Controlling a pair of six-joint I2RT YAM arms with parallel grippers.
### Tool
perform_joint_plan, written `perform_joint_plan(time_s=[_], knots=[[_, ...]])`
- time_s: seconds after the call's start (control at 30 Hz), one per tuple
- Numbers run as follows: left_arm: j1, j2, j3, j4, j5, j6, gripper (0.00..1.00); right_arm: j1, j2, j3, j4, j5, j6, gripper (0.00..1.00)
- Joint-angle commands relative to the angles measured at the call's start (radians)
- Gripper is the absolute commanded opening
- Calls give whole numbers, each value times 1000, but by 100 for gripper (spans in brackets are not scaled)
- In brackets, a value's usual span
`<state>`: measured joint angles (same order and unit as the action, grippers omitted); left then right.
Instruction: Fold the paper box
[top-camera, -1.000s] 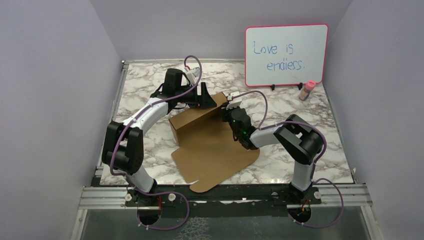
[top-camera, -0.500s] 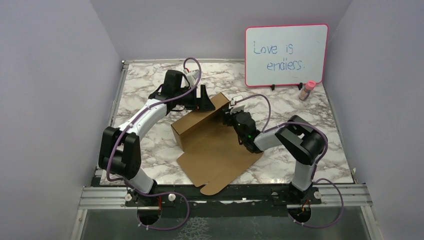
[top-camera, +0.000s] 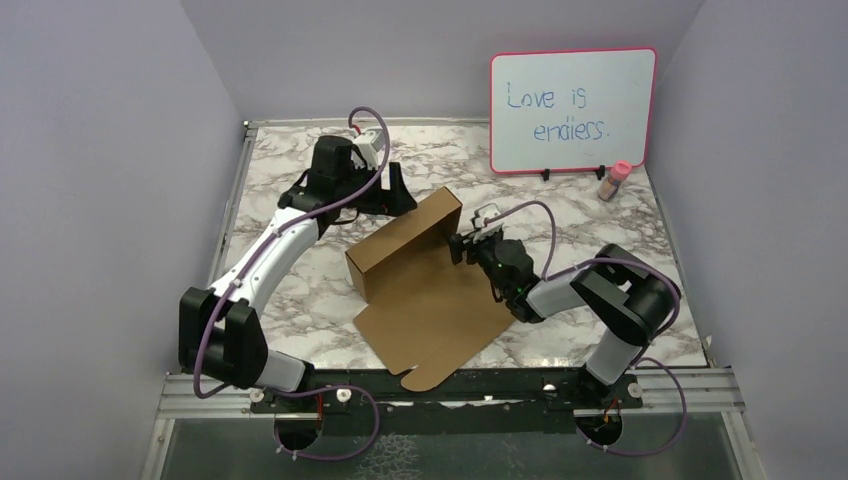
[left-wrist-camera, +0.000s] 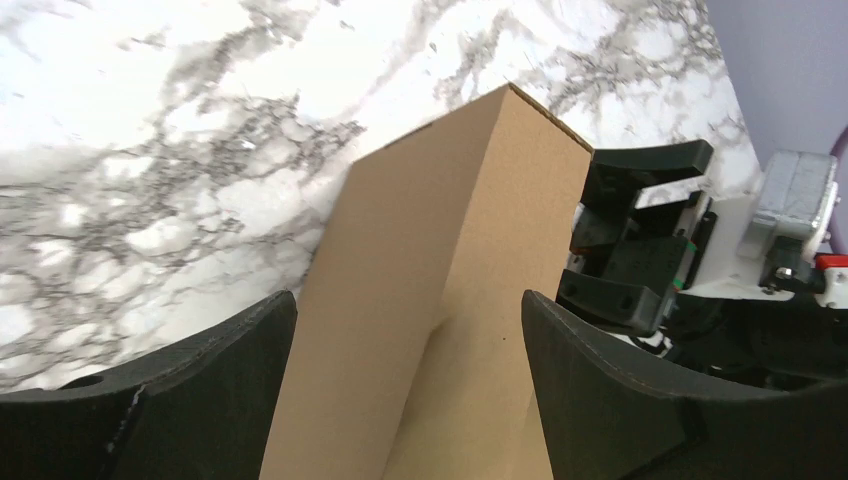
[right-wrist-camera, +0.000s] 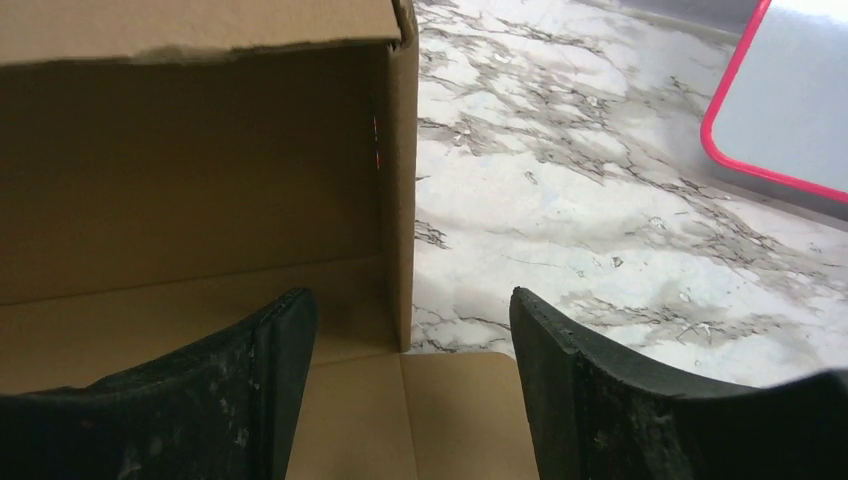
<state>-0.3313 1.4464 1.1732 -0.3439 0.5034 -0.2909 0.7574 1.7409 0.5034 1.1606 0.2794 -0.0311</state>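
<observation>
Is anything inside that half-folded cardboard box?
Only bare cardboard shows inside the paper box: its floor and raised wall, with the right gripper open at the wall's end. Whatever lies under the floor panel is covered.

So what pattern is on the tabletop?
White marble with grey veining; the tabletop shows best in the top external view.

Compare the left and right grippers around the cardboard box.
The left gripper sits behind the raised wall of the paper box, on its outer side; the right gripper faces the wall's right end from the inner side. Both arms are sharply bent at the elbow. Both have open jaws, and neither grips cardboard.
</observation>
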Motion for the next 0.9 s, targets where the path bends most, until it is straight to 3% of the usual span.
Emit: perform_joint_plan(time_s=[0.0,0.1,0.27,0.4,0.7,0.87], knots=[[-8,-106,-7,-20,-166,55,84,-3,-95,-53,61,-27,26,77],[-54,-151,-5,-42,-258,82,84,-4,-155,-95,35,-34,89,79],[-242,-180,36,-103,-518,127,84,-4,-286,-159,-38,-1,128,84],[-342,-161,33,-117,-643,117,84,-4,-380,-217,-62,40,152,89],[-647,-12,87,-159,-1203,190,84,-5,-497,-304,-40,233,184,94],[-742,102,138,-210,-1455,252,84,-7,-520,-318,-38,288,185,94]])
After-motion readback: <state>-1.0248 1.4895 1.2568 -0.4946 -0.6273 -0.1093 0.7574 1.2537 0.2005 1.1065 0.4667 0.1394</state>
